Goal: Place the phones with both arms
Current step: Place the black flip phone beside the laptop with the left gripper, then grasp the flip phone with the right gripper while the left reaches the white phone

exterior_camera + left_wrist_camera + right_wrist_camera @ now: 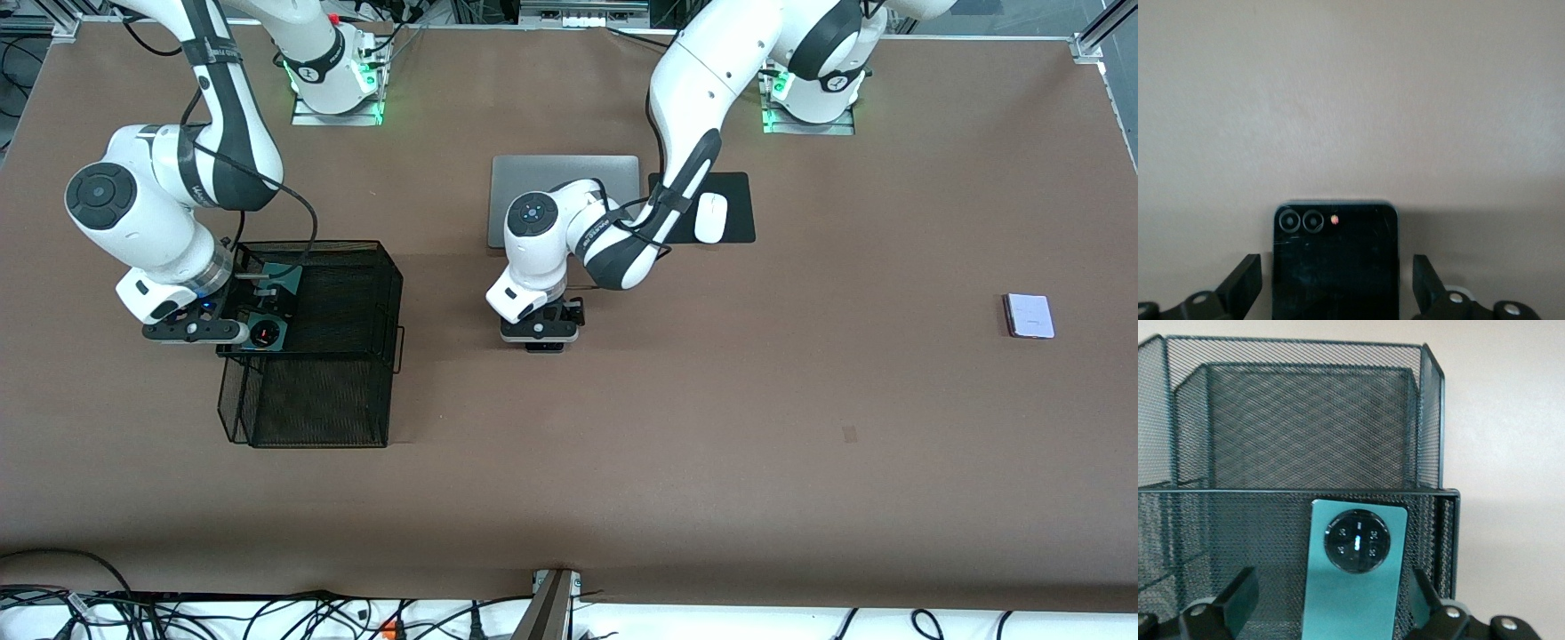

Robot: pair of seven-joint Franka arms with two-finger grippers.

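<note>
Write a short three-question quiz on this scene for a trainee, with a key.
1. True or false: the green phone lies on the bare table.
2. Which phone lies between the left end effector's open fingers? A black B lilac-white
3. Fill in: the white mouse rests on a black ____.

Key: 1 false, it is in the mesh basket, between the right end effector's open fingers; 2 A, the black phone; 3 mouse pad.

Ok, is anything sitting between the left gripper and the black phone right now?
No. The left gripper is right over the black phone, one open finger on each side, with nothing visible between them.
</note>
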